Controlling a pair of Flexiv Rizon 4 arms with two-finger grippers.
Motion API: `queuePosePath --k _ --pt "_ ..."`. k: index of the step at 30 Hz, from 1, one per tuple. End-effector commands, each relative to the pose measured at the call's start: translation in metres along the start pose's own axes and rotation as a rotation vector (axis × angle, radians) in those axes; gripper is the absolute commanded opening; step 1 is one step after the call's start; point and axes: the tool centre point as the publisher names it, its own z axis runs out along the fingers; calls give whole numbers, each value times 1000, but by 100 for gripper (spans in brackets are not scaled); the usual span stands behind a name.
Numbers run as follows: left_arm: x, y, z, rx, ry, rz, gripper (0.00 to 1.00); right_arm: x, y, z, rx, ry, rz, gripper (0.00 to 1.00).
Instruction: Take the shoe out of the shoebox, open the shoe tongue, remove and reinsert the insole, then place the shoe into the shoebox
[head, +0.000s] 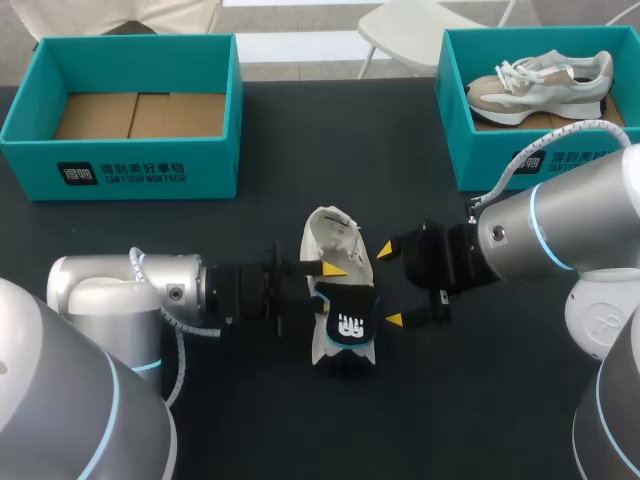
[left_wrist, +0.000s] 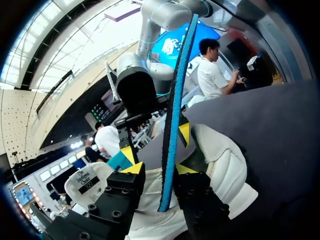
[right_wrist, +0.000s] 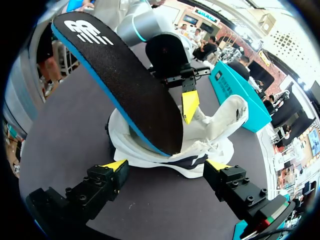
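My left arm (head: 120, 295) lies level over the worktop (head: 200, 420). Its left claw (left_wrist: 159, 168) is narrowly parted, the insole (head: 348, 318) standing edge-on between the fingers with a gap on one side. The insole's lower end sits in the white shoe (head: 335, 240) at mid-worktop. The right arm (head: 560, 225) comes in opposite, its right claw (head: 390, 285) spread wide beside the shoe. Beyond, a teal box (head: 120, 160) sits far left. A second box (head: 480, 150) far right holds another shoe (head: 540, 85).

Bright, even light from above. Tabletop (head: 150, 225) is dark and matt, with no glare. Shadows beneath the arms are soft and faint. Pale highlights on the left arm (head: 100, 290) shell. Wrist views: strong overhead backlight, and the white shoe (right_wrist: 227, 117) is well lit.
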Motion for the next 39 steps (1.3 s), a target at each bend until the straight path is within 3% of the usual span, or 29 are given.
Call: queuePosePath --k 1,18,20,21,23,39 --pt "1 -7 1 -5 3 -2 37 1 1 0 1 -2 -1 100" --pt "15 -33 0 13 10 -12 33 1 1 0 1 -2 -1 100" --pt "17 -33 1 16 14 -17 29 1 1 0 1 -2 -1 100" --pt "18 -31 1 16 17 -20 23 1 1 0 1 -2 -1 100" --pt "19 -27 2 16 19 -27 0 1 1 0 1 -2 -1 100" --pt "24 15 0 -11 22 -65 0 1 1 0 1 -2 -1 100"
